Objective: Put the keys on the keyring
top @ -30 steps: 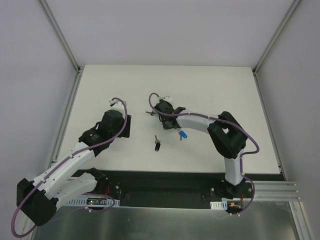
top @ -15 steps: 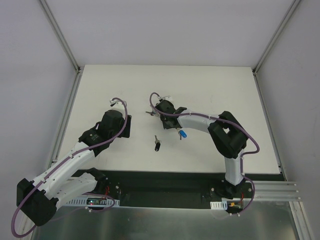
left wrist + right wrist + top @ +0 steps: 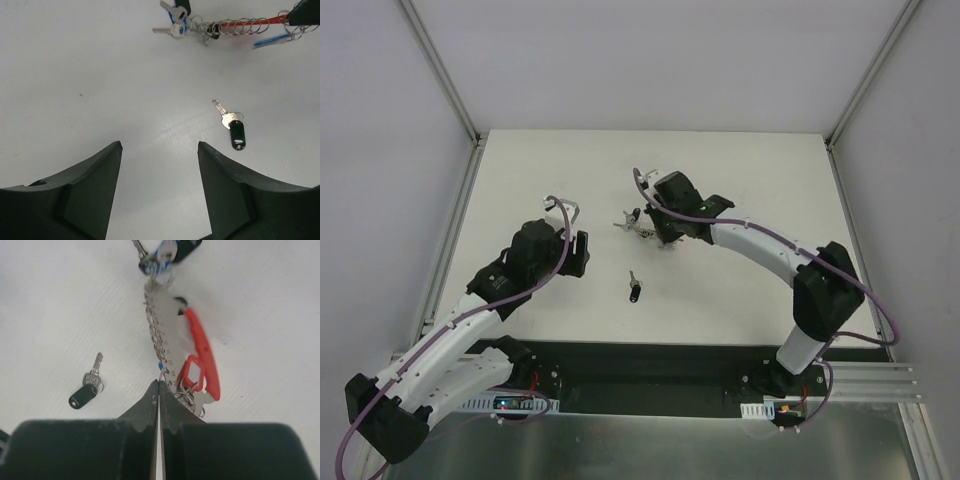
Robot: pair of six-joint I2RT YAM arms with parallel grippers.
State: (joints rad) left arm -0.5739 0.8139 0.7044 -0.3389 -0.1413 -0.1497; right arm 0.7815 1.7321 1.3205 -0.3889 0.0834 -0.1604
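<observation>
**Stray black key lies short of a keyring held taut**

From my remote station, the left pincer [image 3: 159, 146] hovers well above the white desk [image 3: 520, 170]. Its fingers are spread wide with nothing between them, lined up, I judge, to go for the loose key ahead. That black key [image 3: 234, 131] lies flat and alone on the desk, touching nothing. Its long axis runs near to far, with the black head toward the arms' bases and the silvery blade pointing at the far edge, roughly toward the keyring. The keyring [image 3: 159, 325] is being lifted just beyond it, its chain drawn out in a line rising from left to right. Blue-headed keys [image 3: 175, 27] are bunched at its left end, and the red tag [image 3: 202, 355] lies alongside near the right end. There the right pincer [image 3: 158, 385] has its fingers pressed together, pinching what looks like the end ring. I read that grip as a lift, meant to raise the ring and present it for threading the stray key.
</observation>
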